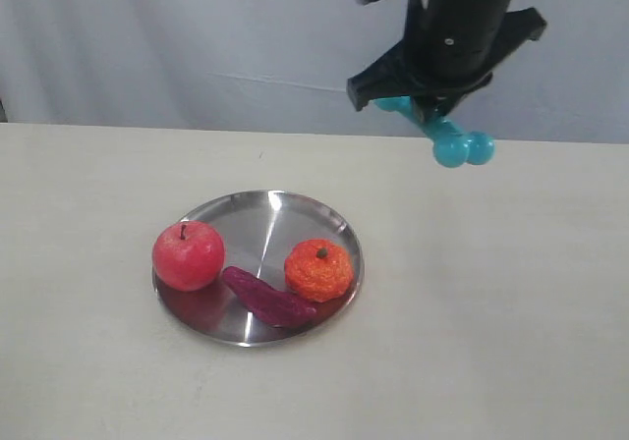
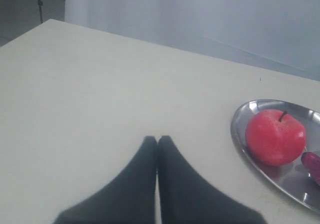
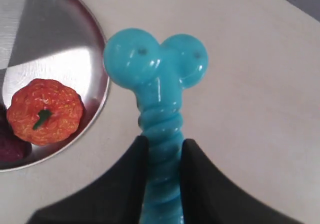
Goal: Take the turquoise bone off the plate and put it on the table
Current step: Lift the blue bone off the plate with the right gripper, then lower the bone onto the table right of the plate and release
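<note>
Open table [image 1: 511, 302] right of the plate [image 1: 263, 216]
The frame's right half lies bare; apple [image 1: 187, 254], orange [image 1: 318, 269] and purple piece [image 1: 267, 299] crowd the plate, centre-left.

Lab setup: cream table [image 1: 511, 312], grey curtain backdrop [image 1: 197, 47]

The bone [image 1: 444, 132] hangs in the right hand [image 3: 164, 144] — right of, perhaps behind, the plate [image 1: 257, 219].

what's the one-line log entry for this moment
right hand: shut on turquoise bone | left hand: shut, empty | bone: off plate, above table
</note>
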You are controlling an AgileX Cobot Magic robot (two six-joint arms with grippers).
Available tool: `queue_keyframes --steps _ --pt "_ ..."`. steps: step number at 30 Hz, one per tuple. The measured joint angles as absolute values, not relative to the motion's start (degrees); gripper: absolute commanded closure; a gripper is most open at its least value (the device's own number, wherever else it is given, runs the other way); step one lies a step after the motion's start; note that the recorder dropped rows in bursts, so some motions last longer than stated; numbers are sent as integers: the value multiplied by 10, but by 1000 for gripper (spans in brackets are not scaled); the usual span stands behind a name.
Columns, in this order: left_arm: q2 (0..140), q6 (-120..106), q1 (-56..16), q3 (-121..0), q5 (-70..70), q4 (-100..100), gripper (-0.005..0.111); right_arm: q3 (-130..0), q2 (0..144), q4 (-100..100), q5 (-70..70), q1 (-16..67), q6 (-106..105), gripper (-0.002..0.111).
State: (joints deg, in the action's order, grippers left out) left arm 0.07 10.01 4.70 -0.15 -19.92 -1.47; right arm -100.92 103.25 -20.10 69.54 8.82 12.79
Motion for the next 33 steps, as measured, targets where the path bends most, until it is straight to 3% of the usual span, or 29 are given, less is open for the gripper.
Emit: queue_keyframes --steps 8,15,33 --pt "1 100 47 -1 -199 -15 107 -854 954 -184 665 24 161 109" --pt "1 100 47 -1 -199 -15 107 -647 961 -142 412 7 236 109" --pt "1 100 47 -1 -199 -15 107 -639 1107 -148 219 7 320 109"
